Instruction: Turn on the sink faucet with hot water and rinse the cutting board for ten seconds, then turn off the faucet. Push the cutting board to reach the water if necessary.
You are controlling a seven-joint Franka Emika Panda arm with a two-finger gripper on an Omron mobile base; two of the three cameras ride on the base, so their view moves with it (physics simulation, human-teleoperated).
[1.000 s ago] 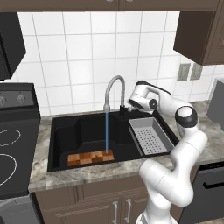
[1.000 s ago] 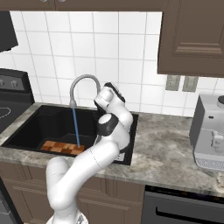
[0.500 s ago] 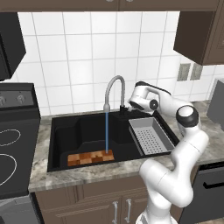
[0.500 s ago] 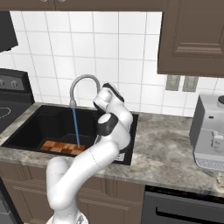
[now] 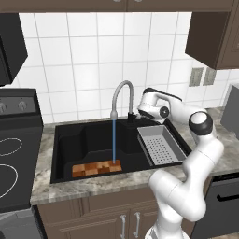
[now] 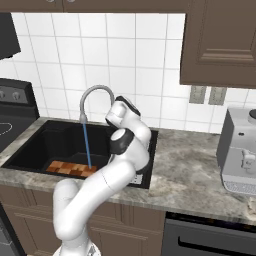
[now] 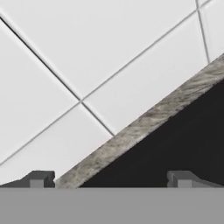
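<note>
Fingers [image 7: 109, 178] spread wide, gripping nothing, aimed at the tiled wall behind the faucet base.
Set into the counter: black sink [image 5: 65, 140], with grey perforated tray [image 5: 161, 145] along its right side; gooseneck faucet [image 5: 122, 95] at the back edge, pouring blue water [image 5: 114, 142] straight down onto checkered cutting board [image 5: 96, 168] lying flat against the sink's front wall.

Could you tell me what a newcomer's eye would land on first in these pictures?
Probably the blue water running straight down from the arched faucet onto the right end of the checkered cutting board, which lies at the front of the black sink. Next, the white arm, its open gripper by the faucet's base.
</note>
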